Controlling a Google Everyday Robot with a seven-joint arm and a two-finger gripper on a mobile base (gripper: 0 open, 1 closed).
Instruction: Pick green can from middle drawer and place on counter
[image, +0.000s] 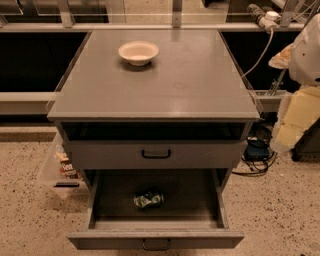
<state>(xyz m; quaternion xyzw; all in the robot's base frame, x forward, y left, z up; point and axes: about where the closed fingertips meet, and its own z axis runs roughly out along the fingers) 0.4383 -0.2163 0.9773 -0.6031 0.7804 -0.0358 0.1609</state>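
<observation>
Shows the middle drawer (155, 236) pulled well out at the foot of the cabinet, with its dark inside open to view. Holds the green can (148, 199) on the drawer floor, a little left of centre and nearer the back wall than the front panel. Lies on its side, touching no wall. Runs its long axis nearly parallel to the drawer front, left to right, with the right end turned slightly toward the back. Cannot tell which end is the top.

Places the gripper (292, 122) at the right edge, a pale shape beside the cabinet, above the level of the counter (165, 95) and well apart from the can. Shows it released.

Carries a cream bowl (138, 52) upright near the counter's rear, left of centre.
</observation>
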